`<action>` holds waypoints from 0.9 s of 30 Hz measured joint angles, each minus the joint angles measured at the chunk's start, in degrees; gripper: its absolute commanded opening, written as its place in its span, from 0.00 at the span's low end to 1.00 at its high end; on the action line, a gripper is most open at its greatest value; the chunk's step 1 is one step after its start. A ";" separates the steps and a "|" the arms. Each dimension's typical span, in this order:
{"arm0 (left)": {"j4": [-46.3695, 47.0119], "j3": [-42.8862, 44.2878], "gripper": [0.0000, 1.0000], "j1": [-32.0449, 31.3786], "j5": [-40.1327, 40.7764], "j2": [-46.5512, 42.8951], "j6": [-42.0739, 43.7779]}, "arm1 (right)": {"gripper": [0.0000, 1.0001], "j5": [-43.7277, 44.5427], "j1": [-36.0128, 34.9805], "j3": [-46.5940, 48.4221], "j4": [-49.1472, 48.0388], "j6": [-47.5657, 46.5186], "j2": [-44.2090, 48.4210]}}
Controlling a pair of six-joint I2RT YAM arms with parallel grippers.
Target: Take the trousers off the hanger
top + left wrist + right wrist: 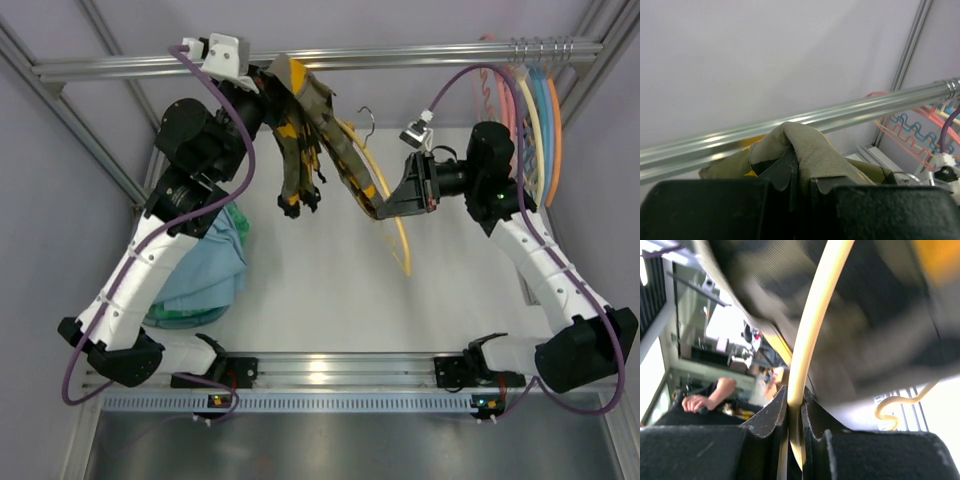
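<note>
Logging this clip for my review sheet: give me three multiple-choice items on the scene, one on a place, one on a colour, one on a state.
1. Where does the light blue clothing lie? A on the table, left side; B over the rail; C on the floor.
2. What colour is the hanger in the right gripper? A pink; B pale yellow; C blue.
3. The left gripper is: A open, empty; B shut on the trousers; C out of view.
Key: A, the top view shows it heaped there; B, a pale yellow bar is clamped in it; B, camouflage cloth is pinched in it.
</note>
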State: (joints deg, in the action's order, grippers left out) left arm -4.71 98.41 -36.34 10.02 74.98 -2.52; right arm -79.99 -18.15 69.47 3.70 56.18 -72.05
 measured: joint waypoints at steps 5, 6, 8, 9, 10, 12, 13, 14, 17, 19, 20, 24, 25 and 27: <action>-1.05 7.93 0.00 0.50 0.17 1.40 1.46 | 0.00 1.18 2.56 -1.27 2.91 -1.11 -0.09; -1.03 9.77 0.00 0.63 0.33 1.66 1.90 | 0.00 1.73 2.80 -1.27 3.67 -1.11 -0.13; -0.90 12.68 0.00 0.70 0.48 1.73 2.78 | 0.00 2.58 2.97 -1.27 4.68 -1.27 -0.31; -0.50 14.12 0.00 0.68 0.63 1.55 3.28 | 0.00 2.84 3.06 -1.27 5.11 -1.66 -0.46; 0.04 14.97 0.00 0.66 0.81 1.16 3.93 | 0.00 2.95 3.06 -1.27 5.53 -1.92 -0.52; 0.83 15.37 0.00 0.68 1.60 -0.17 5.14 | 0.00 3.04 3.06 -1.27 7.08 -3.26 -0.59; 0.81 15.32 0.00 0.68 2.08 -0.90 5.75 | 0.00 3.10 3.06 -1.27 7.72 -3.76 -0.59; 1.01 14.86 0.00 0.68 3.15 -2.05 6.73 | 0.00 3.21 3.06 -1.27 8.39 -4.39 -0.59; 1.77 11.45 0.00 1.22 4.66 -5.84 8.72 | 0.00 3.37 2.99 -1.20 10.54 -6.40 -0.59; 1.64 8.17 0.00 3.50 5.07 -9.05 9.70 | 0.00 3.41 2.91 -1.09 12.39 -8.48 -0.59; 1.55 7.02 0.00 4.52 5.49 -10.23 9.99 | 0.00 3.41 2.89 -1.01 13.90 -10.05 -0.59; 0.48 1.33 0.00 11.02 6.08 -15.93 10.88 | 0.00 3.74 2.56 -0.79 18.73 -14.01 -0.57; -0.20 0.33 0.00 12.35 6.12 -17.09 11.02 | 0.00 3.98 2.43 -0.79 19.45 -14.58 -0.57; -0.94 -2.45 0.00 16.35 6.14 -20.31 11.02 | 0.00 4.46 2.05 -0.79 20.39 -15.32 -0.55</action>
State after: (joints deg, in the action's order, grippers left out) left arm -5.65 95.96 -19.99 16.16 54.68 8.49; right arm -75.53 -16.10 68.69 24.10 40.86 -72.60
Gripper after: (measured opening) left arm 0.101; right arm 0.095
